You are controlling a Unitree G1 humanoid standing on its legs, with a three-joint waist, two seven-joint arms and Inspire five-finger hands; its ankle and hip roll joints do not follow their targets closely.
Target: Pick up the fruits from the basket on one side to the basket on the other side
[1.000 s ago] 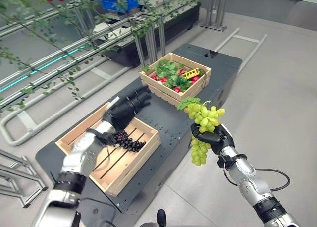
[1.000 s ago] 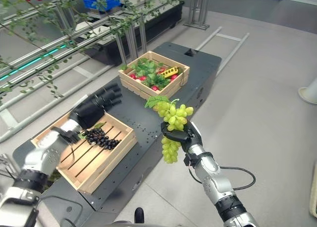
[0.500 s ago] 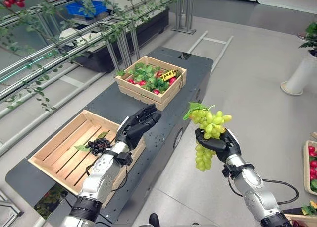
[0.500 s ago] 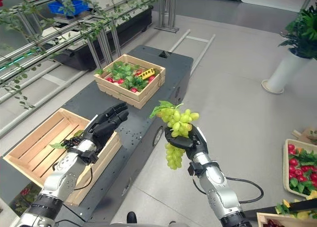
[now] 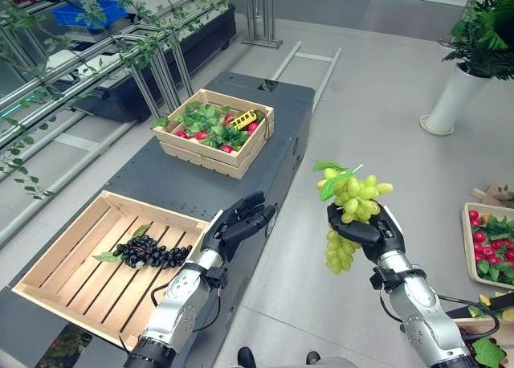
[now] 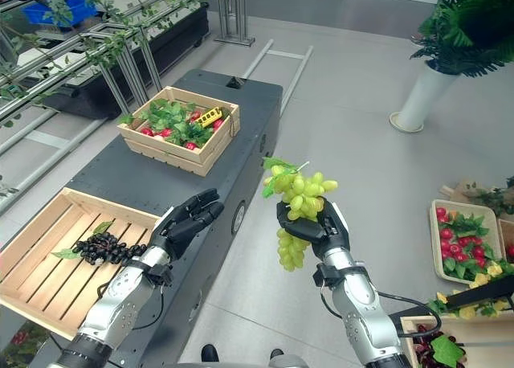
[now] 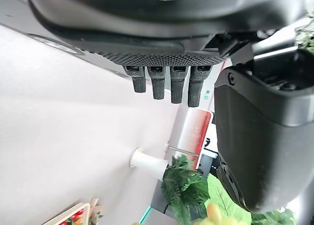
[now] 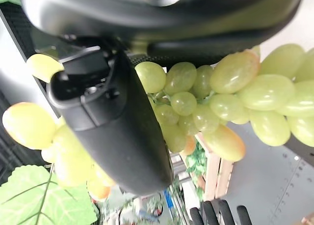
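A robot is standing at the end of a long dark platform [image 5: 185, 171], looking down over both of its arms. Its right hand [image 5: 371, 231] is raised over the grey floor to the right of the platform, fingers and thumb curling tightly around a bunch of green grapes [image 5: 350, 201]. The bunch is carrying a green leaf at its top, and its lower grapes are hanging down below the hand. From the right wrist camera, the thumb is pressing across the pale green grapes.

The left hand [image 5: 238, 222] is hovering just past the platform's near right edge, fingers stretched out straight and slightly spread, holding nothing. The left wrist camera is showing those fingers in a straight row.

On the platform's near end, a pale wooden slatted crate [image 5: 56, 267] is lying to the left of the left hand. A bunch of dark grapes [image 5: 150, 254] with a couple of green leaves is resting inside it, towards its right side.

Further along the platform, a second wooden crate [image 5: 213, 157] is sitting, holding green leaves, red fruits and something yellow.

At the far right, on the floor, a tray of red fruit and leaves [image 5: 491, 243] is lying, and a white pot with a green plant [image 5: 450, 101] is standing beyond it.
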